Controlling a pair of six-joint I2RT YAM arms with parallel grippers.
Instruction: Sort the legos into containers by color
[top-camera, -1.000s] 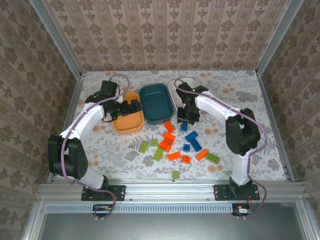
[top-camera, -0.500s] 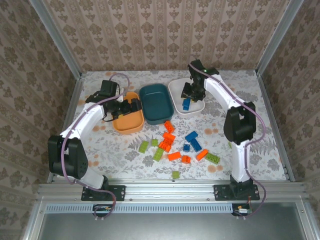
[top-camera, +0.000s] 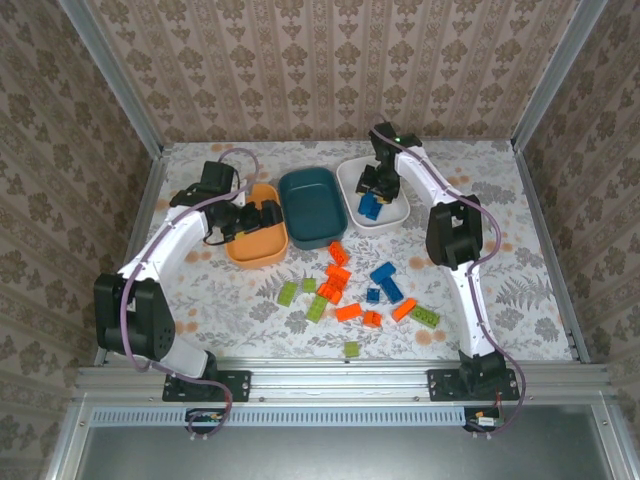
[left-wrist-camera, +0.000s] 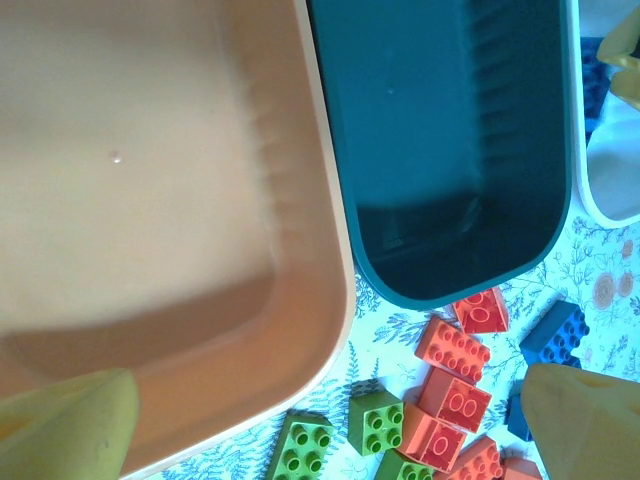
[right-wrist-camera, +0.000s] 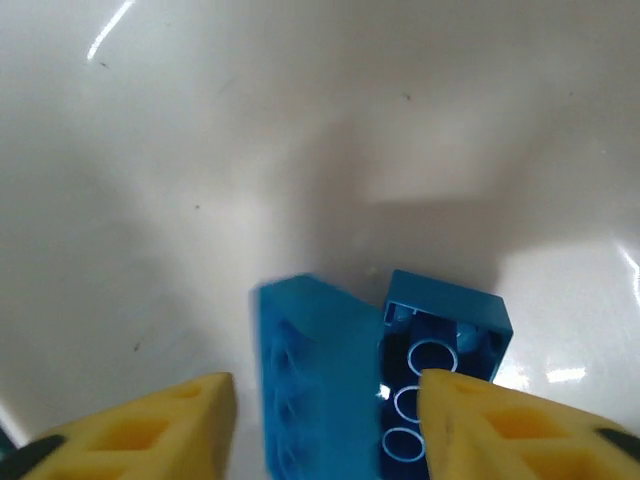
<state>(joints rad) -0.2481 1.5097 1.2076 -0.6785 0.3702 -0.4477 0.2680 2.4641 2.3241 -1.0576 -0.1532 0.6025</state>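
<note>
Holding right jaws apart over white plastic dish (top-camera: 396, 214) at 1 o'clock, grouping blue studded bricks (right-wrist-camera: 440, 370); left jaws apart above orange plastic dish (top-camera: 258, 247).

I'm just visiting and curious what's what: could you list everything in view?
Orange shallow plastic dish: one, orange, back left.
Dark teal shallow plastic dish: one, teal, back middle.
White shallow plastic dish: one, white, back right.
Blue studded plastic bricks: two in the white dish, about three loose.
Orange studded plastic bricks: about seven, loose, centre front.
Lime green studded plastic bricks: about five, loose, centre front.
Left tool: one, yellow-fingered, open above the orange dish.
Right tool: one, yellow-fingered, open over the blue bricks.
</note>
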